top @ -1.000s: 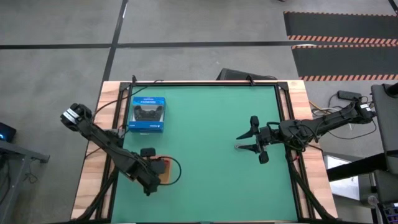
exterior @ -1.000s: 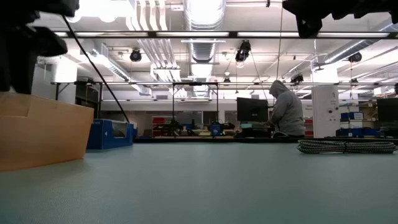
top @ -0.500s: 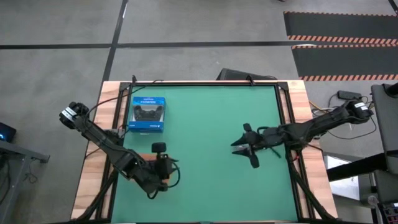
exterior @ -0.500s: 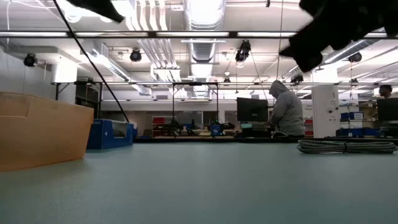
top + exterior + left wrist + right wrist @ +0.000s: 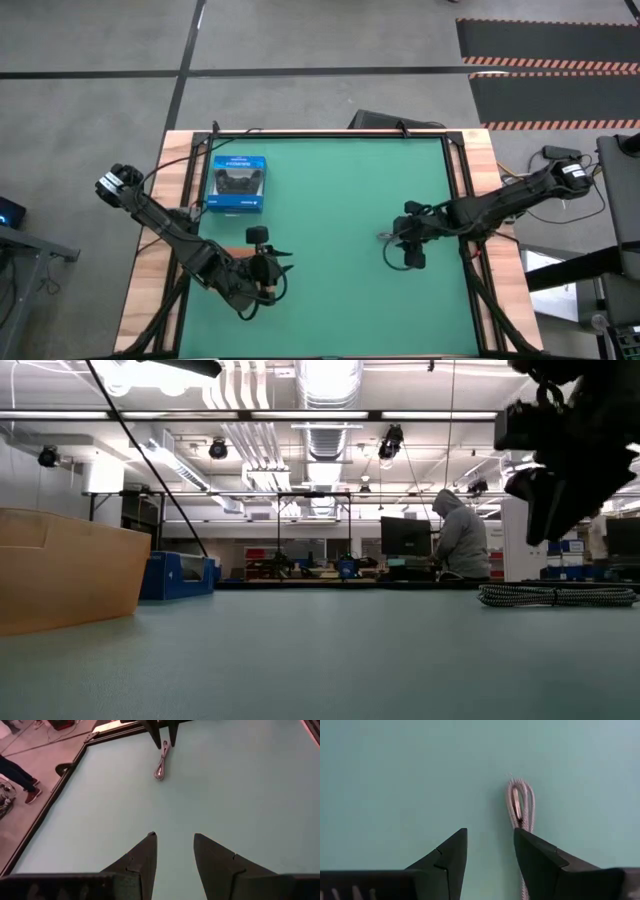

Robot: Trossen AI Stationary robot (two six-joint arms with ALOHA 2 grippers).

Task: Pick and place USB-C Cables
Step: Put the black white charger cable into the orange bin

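Observation:
One grey braided USB-C cable (image 5: 520, 802) lies flat on the green table, right of centre (image 5: 385, 237); the low view shows it at the right (image 5: 555, 595). My right gripper (image 5: 490, 832) hangs above it, open and pointing down (image 5: 405, 247); the bundle's looped end shows just beyond one fingertip. My left gripper (image 5: 174, 837) is open and hovers over the orange-brown tray (image 5: 70, 575) at the table's near left (image 5: 262, 258). It looks across the table at the same cable (image 5: 161, 762). The other cables are not visible.
A blue box picturing a game controller (image 5: 238, 183) lies at the far left of the table (image 5: 180, 575). The left arm covers most of the tray (image 5: 238, 257). Bare green mat spans the middle. A person in a grey hood (image 5: 462, 540) stands in the room beyond.
My right gripper has moved toward the table's left and down, and tipped from level to pointing down over the grey cable. My left gripper has shifted slightly toward the right over the tray and risen. The cable has stayed put.

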